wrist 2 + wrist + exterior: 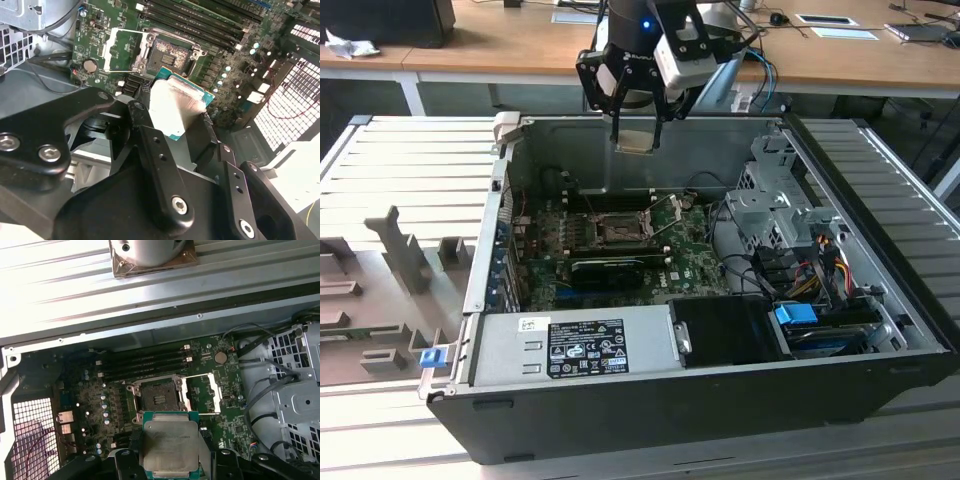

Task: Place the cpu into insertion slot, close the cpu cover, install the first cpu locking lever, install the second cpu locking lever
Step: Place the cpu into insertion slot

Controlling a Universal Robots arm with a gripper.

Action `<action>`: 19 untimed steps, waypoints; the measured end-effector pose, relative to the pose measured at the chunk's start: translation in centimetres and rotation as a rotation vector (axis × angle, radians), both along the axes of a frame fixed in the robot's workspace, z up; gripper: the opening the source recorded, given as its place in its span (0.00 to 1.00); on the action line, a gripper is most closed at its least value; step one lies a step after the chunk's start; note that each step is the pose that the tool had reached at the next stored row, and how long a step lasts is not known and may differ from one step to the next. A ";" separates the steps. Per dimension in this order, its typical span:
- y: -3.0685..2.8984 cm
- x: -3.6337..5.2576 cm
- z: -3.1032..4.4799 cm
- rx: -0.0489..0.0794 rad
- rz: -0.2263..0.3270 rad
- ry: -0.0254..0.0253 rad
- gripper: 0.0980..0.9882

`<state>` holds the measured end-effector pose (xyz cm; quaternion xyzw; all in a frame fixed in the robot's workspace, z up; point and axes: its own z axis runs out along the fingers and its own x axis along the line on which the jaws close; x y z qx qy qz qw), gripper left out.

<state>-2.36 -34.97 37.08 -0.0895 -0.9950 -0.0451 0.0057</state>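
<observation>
**Chip held aloft, socket open below**

In the exterior view, nearest to us is the black wall of the computer case [670, 410], and behind it sits the grey power supply [570, 345] with its label. Further in lies the green board [692, 262], with the socket [617, 232] uncovered near its middle. The gripper [636, 130] hangs high over the case, well apart from the board. Its fingers are clamped on the chip [636, 142], which lies flat between them.

In the second wrist view, the gripper's black links come first. Past them, 2 fingers [142, 120] press opposite edges of the chip [175, 105], silver top towards us. Beyond it we see the socket [170, 52] with its dark centre bare. The cover [122, 50] stands open just beside it, and long black memory slots [200, 20] run on the socket's other side.

In the first wrist view, the chip [169, 445] is nearest, gripped at 2 sides. The socket [156, 392] lies past it and apart from it. The cover [202, 390] lies open alongside, and the memory slots [142, 365] are beyond.
</observation>
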 end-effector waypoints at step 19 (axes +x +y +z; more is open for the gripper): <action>0.00 0.00 -0.04 0.000 -0.073 -0.0001 0.48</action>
